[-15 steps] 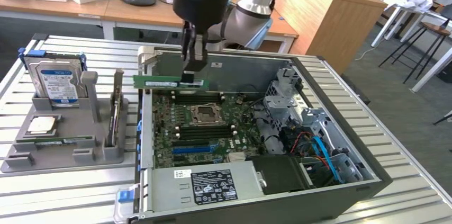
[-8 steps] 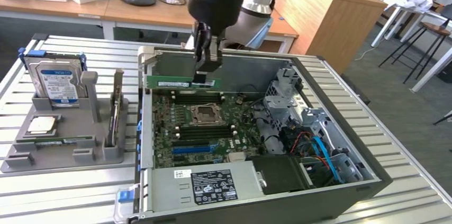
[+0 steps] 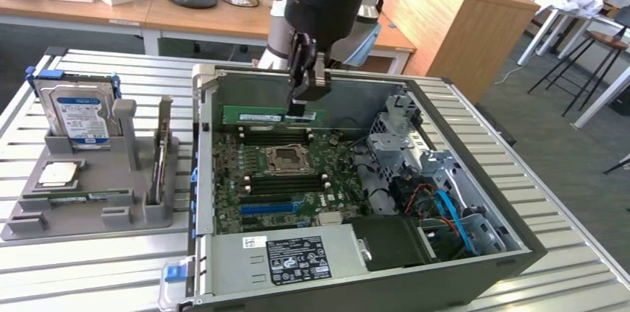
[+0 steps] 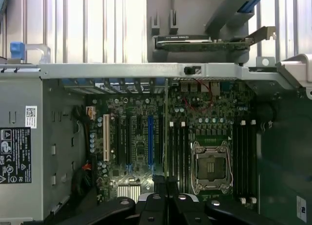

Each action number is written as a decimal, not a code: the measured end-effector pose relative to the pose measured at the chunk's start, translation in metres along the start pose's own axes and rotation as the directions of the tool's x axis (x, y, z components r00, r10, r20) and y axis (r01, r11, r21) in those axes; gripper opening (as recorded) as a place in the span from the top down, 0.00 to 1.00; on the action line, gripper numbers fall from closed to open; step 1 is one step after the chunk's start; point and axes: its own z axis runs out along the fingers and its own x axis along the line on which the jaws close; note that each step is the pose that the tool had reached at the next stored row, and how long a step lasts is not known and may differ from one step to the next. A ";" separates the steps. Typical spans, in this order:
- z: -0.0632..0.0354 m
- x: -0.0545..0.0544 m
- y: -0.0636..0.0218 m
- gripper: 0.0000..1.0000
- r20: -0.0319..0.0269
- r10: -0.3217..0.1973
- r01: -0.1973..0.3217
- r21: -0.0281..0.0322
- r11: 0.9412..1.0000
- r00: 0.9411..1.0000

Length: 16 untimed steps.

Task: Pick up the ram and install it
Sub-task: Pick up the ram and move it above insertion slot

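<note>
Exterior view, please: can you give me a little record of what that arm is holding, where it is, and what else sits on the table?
gripper: shut on the ram
ram: green stick, held level over the circuit board, near the case's far wall
seated in a slot: no
computer case: open, lying on the slatted table
hard drive: upright in a grey holder, on the exterior view's left

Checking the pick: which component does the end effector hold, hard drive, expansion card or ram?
The ram, the green stick over the motherboard; hard drive and expansion card stand in the grey holder.
</note>
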 end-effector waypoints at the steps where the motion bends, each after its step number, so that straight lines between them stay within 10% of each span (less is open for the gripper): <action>1: -0.0001 0.000 -0.0029 0.88 0.000 0.000 0.000 0.000 1.000 1.000; 16: -0.0010 -0.001 -0.0425 0.88 0.000 0.000 0.000 0.000 1.000 1.000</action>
